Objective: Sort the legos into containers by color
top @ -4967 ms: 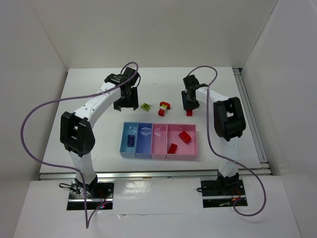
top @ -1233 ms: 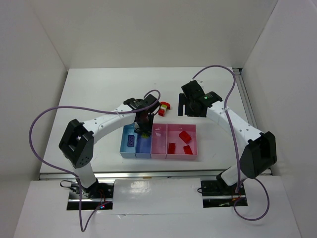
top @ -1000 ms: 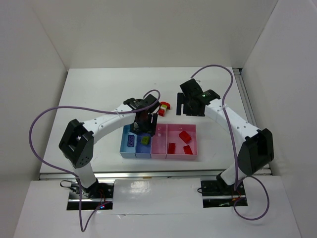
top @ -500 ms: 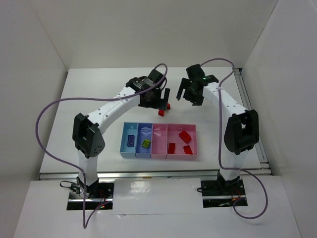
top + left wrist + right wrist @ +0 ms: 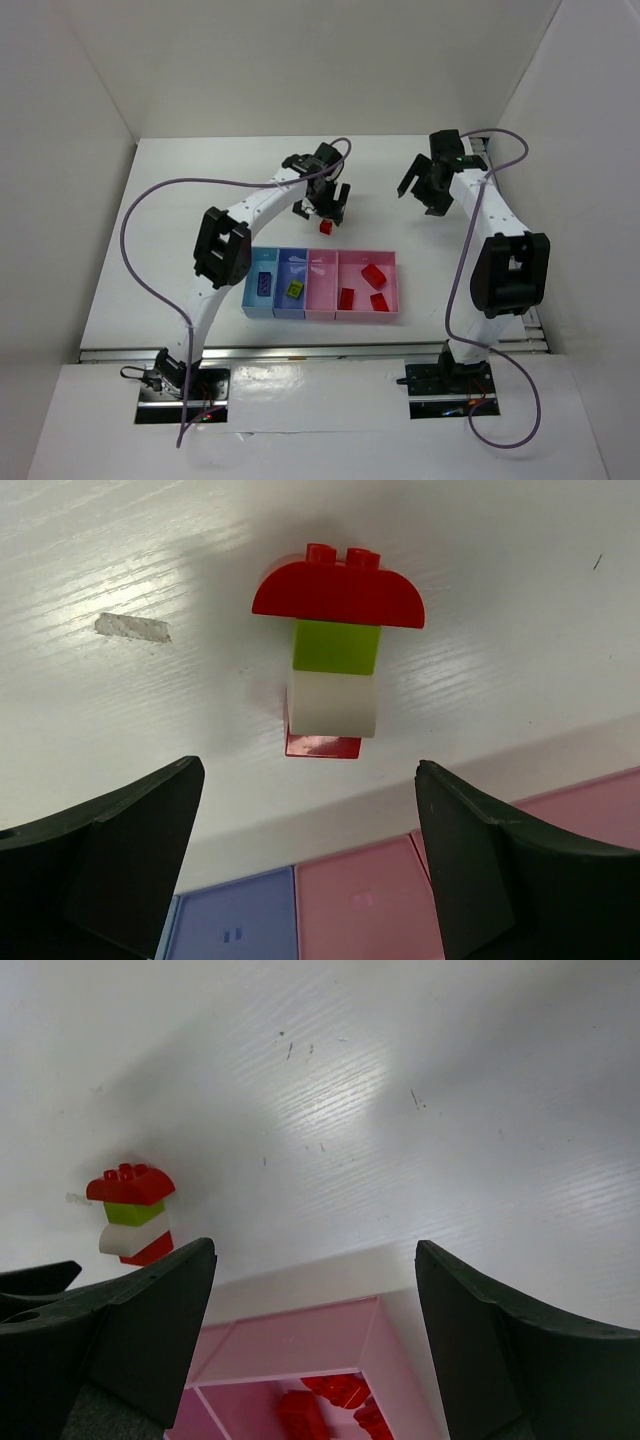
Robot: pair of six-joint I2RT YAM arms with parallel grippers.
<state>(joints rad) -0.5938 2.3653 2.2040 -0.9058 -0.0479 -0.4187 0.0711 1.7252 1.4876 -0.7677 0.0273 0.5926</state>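
Note:
A small stack of legos (image 5: 335, 660) stands on the table: red arch on top, then yellow-green, white and a red base. In the top view the stack (image 5: 326, 228) sits just behind the containers. My left gripper (image 5: 310, 790) hangs open over it, touching nothing, also seen from above (image 5: 322, 210). The light blue tray (image 5: 250, 297) holds a dark blue brick (image 5: 263, 284). A yellow-green brick (image 5: 295, 289) lies in the darker blue tray (image 5: 288, 264). The narrow pink tray (image 5: 321, 272) holds nothing. Three red bricks (image 5: 373, 275) lie in the wide pink tray (image 5: 391, 285). My right gripper (image 5: 421, 193) is open, far right of the stack.
The right wrist view shows the stack (image 5: 130, 1215) at the left and the wide pink tray (image 5: 300, 1345) with red bricks (image 5: 345, 1390) below the open right gripper (image 5: 315, 1260). White walls enclose the table. Purple cables arc above both arms.
The yellow-green brick left my left gripper and now lies in the darker blue tray. The left gripper opened and moved back over the stack. My right arm swung away to the back right.

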